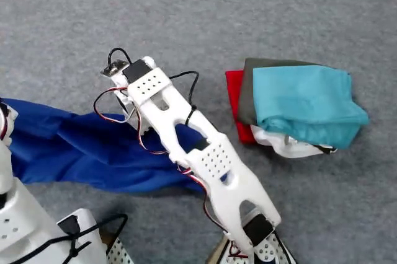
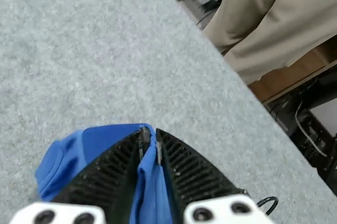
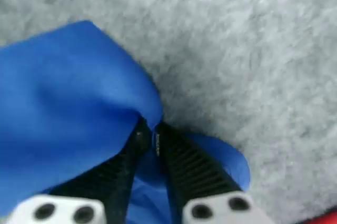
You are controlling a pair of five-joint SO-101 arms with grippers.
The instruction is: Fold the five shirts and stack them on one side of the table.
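I see the blue shirt (image 1: 74, 146) lying unfolded and wrinkled on the left part of the grey table (image 1: 186, 22). It stretches from the left edge to about the middle. In the left wrist view the left gripper (image 2: 150, 137) is closed almost completely, and only a thin fold of the blue cloth is between its black jaws. In the right wrist view the right gripper (image 3: 149, 132) is closed in the same way on another part of this shirt, with the cloth bunched on both sides of the jaws. In the high view the right arm (image 1: 198, 152) goes from the near edge diagonally to the far left, across the right end of the blue shirt. The left arm (image 1: 18, 214) stands at the near left corner. On the right side of the table, apart from the blue shirt, there is a loose pile. The teal shirt (image 1: 304, 103) is on top and the grey shirt (image 1: 248, 90) is under it. The red shirt (image 1: 234, 100) shows at the left side of the pile, and the white shirt (image 1: 291, 146) shows at its near side.
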